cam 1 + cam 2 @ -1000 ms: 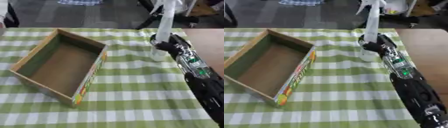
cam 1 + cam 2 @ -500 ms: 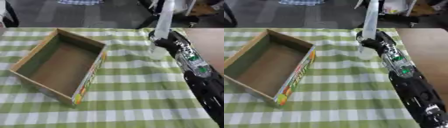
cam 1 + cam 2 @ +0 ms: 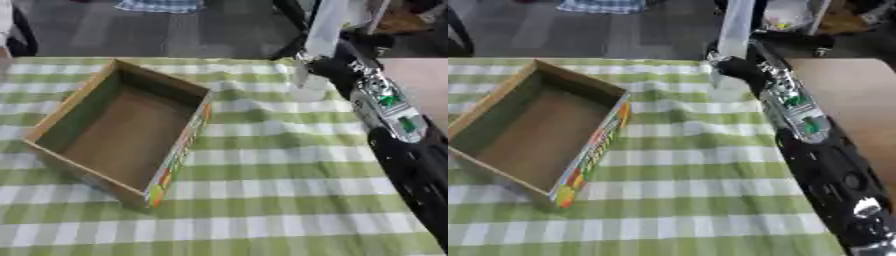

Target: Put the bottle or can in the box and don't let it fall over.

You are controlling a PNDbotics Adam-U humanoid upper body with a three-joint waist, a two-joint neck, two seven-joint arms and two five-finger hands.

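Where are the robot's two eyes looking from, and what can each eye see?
Left eye view: sits in the robot's head, looks down at the checked tablecloth; the right arm comes in from the right side.
Right eye view: sits just beside it, faces the same way; the arm shows more fully.
Both share the open cardboard box on the left and the right robot hand at a tall white bottle at the table's far edge.
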